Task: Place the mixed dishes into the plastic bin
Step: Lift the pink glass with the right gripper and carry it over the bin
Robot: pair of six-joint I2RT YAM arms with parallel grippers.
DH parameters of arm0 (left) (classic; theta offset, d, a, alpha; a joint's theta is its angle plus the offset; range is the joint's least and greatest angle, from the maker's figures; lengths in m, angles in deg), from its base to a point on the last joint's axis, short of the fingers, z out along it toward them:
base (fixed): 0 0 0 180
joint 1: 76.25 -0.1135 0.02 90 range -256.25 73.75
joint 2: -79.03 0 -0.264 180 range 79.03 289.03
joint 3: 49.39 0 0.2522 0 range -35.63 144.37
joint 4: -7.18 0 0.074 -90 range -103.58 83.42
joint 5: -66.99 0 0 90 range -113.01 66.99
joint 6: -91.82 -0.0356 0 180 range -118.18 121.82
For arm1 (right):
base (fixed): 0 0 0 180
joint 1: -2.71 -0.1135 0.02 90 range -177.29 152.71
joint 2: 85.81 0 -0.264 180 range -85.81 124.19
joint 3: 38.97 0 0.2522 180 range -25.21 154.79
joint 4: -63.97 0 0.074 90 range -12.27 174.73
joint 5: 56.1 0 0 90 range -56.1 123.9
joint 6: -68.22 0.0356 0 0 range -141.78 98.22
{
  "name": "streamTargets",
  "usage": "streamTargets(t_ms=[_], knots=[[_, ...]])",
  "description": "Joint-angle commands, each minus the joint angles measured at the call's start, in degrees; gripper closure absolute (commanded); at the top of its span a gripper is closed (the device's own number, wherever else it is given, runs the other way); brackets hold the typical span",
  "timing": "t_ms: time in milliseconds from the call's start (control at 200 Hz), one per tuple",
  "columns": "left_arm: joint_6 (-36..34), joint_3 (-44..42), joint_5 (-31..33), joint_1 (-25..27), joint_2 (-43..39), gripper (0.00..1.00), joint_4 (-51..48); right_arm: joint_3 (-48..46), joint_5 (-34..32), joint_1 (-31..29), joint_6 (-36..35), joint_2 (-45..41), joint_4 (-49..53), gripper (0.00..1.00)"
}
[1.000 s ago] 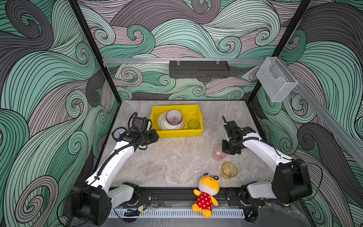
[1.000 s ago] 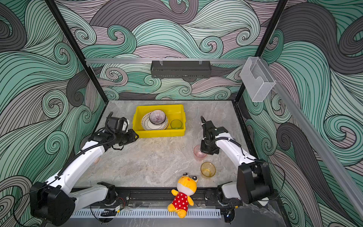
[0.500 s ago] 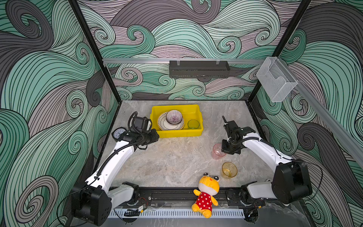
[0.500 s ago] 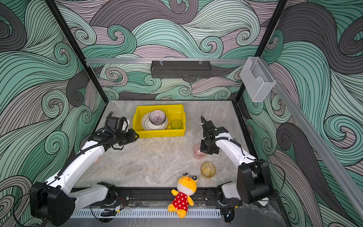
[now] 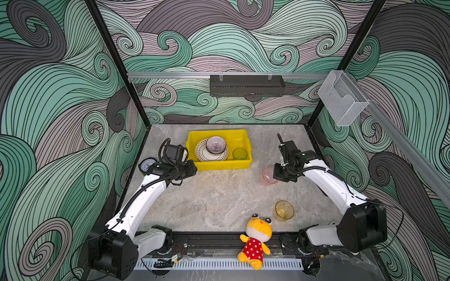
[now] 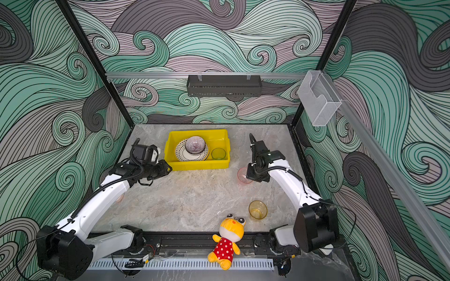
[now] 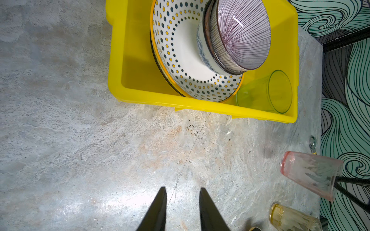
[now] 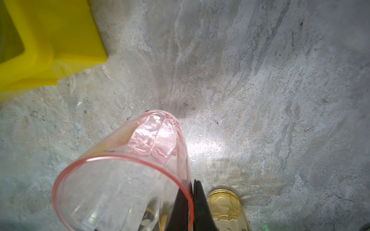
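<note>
Right of centre in a top view, the pink cup (image 5: 267, 175) sits just below-right of the yellow bin (image 5: 219, 166), its rim pinched by the clenched right gripper (image 8: 191, 186). The left gripper (image 7: 182, 192) hangs parted and empty. Inside the bin are a dotted plate (image 5: 202, 155), a bowl (image 5: 215, 144) and a green cup (image 5: 239, 153). An amber cup (image 5: 283, 210) stands at lower right.

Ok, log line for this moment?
right jaws: shut on pink cup rim | left jaws: open, empty | yellow bin: dotted plate, lilac bowl, green cup | table: amber cup
</note>
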Motion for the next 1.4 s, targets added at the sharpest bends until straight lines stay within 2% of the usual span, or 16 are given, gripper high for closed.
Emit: streamTargets(t_ms=[0,556,1397], knots=[[-0.99,2.21,1.63,-0.43,-1.82,0.68,-1.21,3.78,-0.59,-0.8,-0.34,0.5,1.69,1.0],[0.63,-0.73,2.27,-0.42,-3.81,0.69,1.45,20.03,-3.66,-6.35,-2.17,7.94,5.08,1.0],[-3.24,-1.0,6.7,-0.46,-3.21,0.69,1.27,42.8,-5.58,-10.71,-4.76,27.26,7.9,1.0]])
